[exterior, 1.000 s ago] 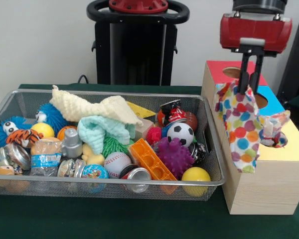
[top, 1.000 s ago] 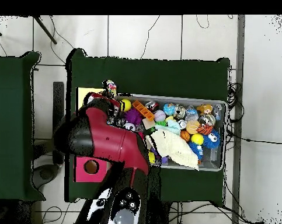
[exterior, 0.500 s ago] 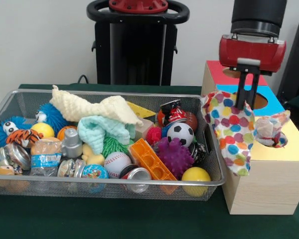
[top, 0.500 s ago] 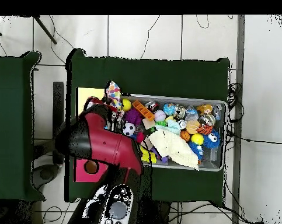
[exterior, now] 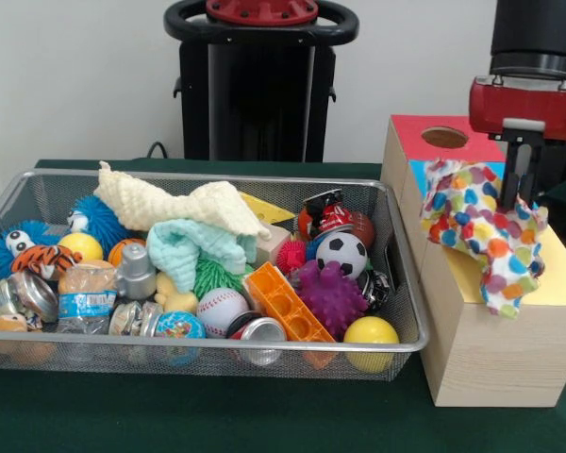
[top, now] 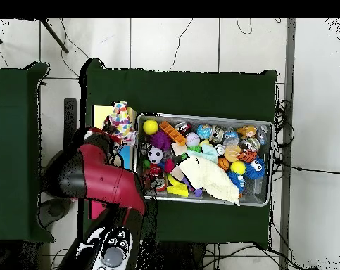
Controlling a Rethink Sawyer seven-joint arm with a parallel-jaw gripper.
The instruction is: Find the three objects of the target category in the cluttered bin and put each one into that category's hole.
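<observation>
One green-clothed table (exterior: 170,415) before white wall; gripper (exterior: 522,200) pinching spotted cloth (exterior: 481,231).

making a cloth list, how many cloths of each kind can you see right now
Spotted white cloth, draped over the wooden box under the gripper: 1
Cream knitted cloth in the wire basket: 1
Mint-green fluffy cloth in the basket: 1
Total: 3
</observation>
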